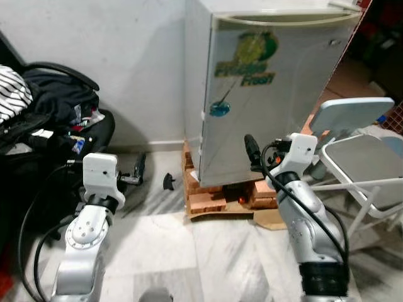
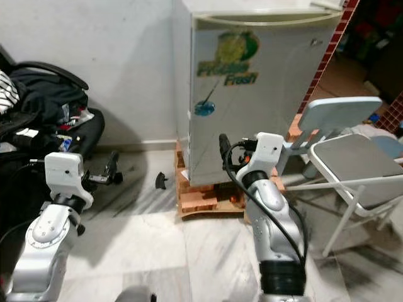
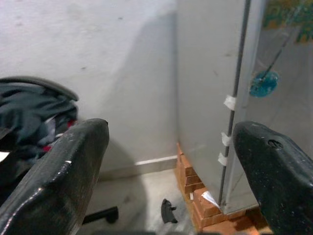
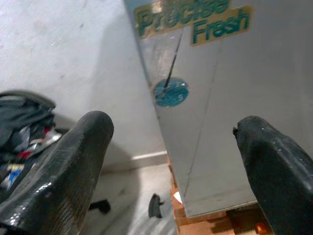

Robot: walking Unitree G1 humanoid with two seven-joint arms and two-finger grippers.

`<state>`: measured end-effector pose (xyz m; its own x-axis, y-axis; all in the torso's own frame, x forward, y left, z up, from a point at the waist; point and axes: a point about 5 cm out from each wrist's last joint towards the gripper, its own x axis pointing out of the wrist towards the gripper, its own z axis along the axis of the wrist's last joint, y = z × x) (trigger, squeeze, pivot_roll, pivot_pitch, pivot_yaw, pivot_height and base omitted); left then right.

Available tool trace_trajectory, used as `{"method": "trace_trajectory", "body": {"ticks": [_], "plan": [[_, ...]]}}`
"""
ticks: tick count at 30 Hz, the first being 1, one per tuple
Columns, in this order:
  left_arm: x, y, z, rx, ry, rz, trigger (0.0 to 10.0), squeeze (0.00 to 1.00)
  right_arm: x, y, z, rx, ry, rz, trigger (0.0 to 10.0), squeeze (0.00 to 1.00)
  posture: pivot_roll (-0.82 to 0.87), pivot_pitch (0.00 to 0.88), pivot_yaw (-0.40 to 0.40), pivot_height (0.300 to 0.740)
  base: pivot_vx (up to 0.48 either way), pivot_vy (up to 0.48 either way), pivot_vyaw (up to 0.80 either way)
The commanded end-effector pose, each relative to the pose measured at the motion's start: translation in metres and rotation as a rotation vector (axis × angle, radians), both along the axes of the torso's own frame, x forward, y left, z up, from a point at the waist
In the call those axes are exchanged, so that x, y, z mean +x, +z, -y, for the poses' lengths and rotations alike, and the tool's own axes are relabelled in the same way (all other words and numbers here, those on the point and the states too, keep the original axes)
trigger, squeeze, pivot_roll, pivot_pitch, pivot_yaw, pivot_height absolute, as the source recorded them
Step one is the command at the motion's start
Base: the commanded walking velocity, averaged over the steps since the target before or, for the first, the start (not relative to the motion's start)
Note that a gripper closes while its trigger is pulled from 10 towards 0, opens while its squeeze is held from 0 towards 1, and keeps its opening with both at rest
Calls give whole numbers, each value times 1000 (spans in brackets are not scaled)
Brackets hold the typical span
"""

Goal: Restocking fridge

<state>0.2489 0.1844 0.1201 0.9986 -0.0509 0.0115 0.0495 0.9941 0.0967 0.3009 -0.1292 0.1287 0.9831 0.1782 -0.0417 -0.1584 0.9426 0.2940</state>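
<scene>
A: Where is the fridge (image 1: 271, 88) found?

B: It is seen straight ahead against the white wall (image 1: 126, 56), with its door closed. It is raised on stacked red bricks (image 1: 204, 195) laid over a flat piece of cardboard (image 1: 267, 219). A green and yellow sticker (image 1: 249, 60) is carried high on the door, and a round blue one (image 1: 220, 109) lower down near the door's edge.

A: How is the left hand (image 3: 171, 161) held?

B: It is held low over the marble floor (image 1: 208, 258), well apart from the fridge and aimed toward its near corner. Its two black fingers (image 3: 58, 176) are spread wide, and nothing is gripped between them.

A: And the right hand (image 4: 171, 161)?

B: It is raised near the lower part of the door and pointed at it. Its fingers (image 4: 63, 171) are likewise parted wide, with nothing held.

A: What else is noted around the fridge?

B: A small black object (image 1: 168, 181) is left on the floor just beside the bricks. Dark bags and clothing (image 1: 44, 113) are piled on the robot's left, and a folding chair (image 1: 359, 151) with a pale seat is set on its right
</scene>
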Motion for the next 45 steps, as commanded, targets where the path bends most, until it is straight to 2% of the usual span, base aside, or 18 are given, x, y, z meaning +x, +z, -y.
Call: {"method": "trace_trajectory", "body": {"ticks": [1, 3, 5, 8, 12, 16, 45], "plan": [[3, 2, 10, -9, -40, 14, 10000, 0, 0, -1, 16, -3, -61, 11, 10000, 0, 146, 13, 19, 740, 322, 356, -800], [3, 2, 11, -9, -47, 14, 10000, 0, 0, -1, 17, 2, -68, 15, 10000, 0, 146, 13, 19, 740, 322, 356, -800], [10, 4, 10, 30, -51, 11, 10000, 0, -1, -3, 16, 5, -101, 8, 10000, 0, 145, 12, 36, 740, 187, 0, 0], [12, 5, 10, 29, -68, 16, 10000, 0, -2, -5, 15, 9, -112, -1, 10000, 0, 145, 11, 36, 740, 0, 0, 0], [14, 7, 8, 31, -57, 24, 10000, 0, -4, -8, 13, 5, -103, -16, 10000, 0, 141, 19, 1, 740, 0, 0, 0], [13, 4, 9, 28, -41, 26, 10000, 0, -5, -14, 13, -6, -79, -35, 10000, 0, 135, 21, -22, 740, 0, 0, 0], [13, 4, 9, 28, -41, 26, 10000, 0, -5, -14, 13, -6, -79, -35, 10000, 0, 135, 21, -22, 740, 0, 0, 0]]}}
